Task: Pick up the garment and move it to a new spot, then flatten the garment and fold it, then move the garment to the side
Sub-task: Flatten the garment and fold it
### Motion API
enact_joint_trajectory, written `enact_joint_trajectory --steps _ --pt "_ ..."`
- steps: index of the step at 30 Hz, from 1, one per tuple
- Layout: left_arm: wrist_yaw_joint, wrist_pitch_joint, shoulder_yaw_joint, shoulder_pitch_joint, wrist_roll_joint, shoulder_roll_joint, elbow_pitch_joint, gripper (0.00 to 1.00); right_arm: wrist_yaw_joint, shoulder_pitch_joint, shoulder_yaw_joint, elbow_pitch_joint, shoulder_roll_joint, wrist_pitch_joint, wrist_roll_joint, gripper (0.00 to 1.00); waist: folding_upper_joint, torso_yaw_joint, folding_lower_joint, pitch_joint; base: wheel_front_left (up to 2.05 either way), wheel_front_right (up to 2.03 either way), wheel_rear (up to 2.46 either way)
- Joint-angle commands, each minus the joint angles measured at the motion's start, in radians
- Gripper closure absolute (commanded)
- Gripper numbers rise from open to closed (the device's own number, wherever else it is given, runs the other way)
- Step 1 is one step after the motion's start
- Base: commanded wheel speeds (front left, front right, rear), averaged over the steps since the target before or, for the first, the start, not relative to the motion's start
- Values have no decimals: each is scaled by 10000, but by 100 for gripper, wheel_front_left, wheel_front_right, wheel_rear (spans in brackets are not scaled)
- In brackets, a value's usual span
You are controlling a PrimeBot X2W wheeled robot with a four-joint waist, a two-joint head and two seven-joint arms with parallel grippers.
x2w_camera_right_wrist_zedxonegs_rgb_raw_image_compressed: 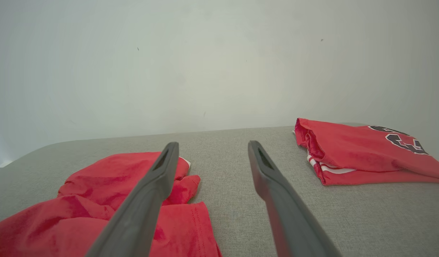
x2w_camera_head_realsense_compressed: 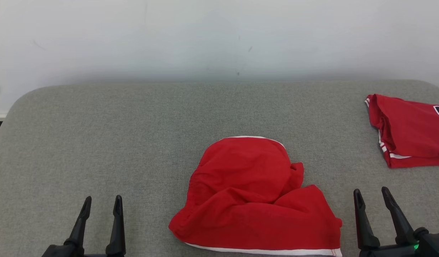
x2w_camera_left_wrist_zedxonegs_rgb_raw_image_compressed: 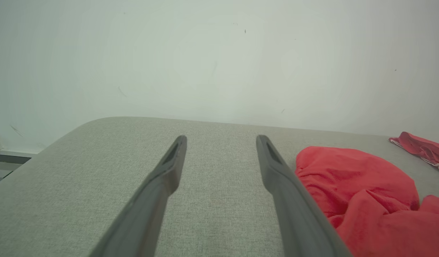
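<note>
At near-centre of the grey fabric surface (x2w_camera_head_realsense_compressed: 133, 125), the crumpled red garment with white trim (x2w_camera_head_realsense_compressed: 251, 192) is lying bunched. Either side, left pincer (x2w_camera_head_realsense_compressed: 103, 197) and right pincer (x2w_camera_head_realsense_compressed: 370, 190) are hovering, both open, empty. Flattening looks next: it's calling for grips on opposite hem corners, then pulling apart.

Folded red fabric jersey with dark lettering (x2w_camera_head_realsense_compressed: 408, 132), far right, partly beyond the head view's right edge.

Both end effectors (x2w_camera_head_realsense_compressed: 103, 197) (x2w_camera_head_realsense_compressed: 370, 190) agape, empty
</note>
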Motion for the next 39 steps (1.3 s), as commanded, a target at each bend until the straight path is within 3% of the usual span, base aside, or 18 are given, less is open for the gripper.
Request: enact_joint_trajectory --steps 1,11,17,30,39 --pt "-11 -28 12 150 75 29 -50 0 -28 162 -9 -58 73 -7 -118 0 0 -7 0 0 0 0 0" --pt "-11 -28 37 173 145 -34 -172 0 -28 168 -9 -104 550 -7 -250 0 0 75 0 46 0 0 0" --pt "-11 -28 8 214 64 28 -103 0 -28 155 114 101 496 -7 -314 0 0 93 0 35 0 0 0" --pt "4 -28 -3328 -389 -828 2293 1467 0 -28 -43 926 1837 -730 -7 155 0 0 -113 0 340 0 0 0" --pt "4 -28 -5388 -1531 -1490 3187 2602 0 -28 -197 1896 2769 -1020 -5 544 0 0 -345 0 671 0 0 0"
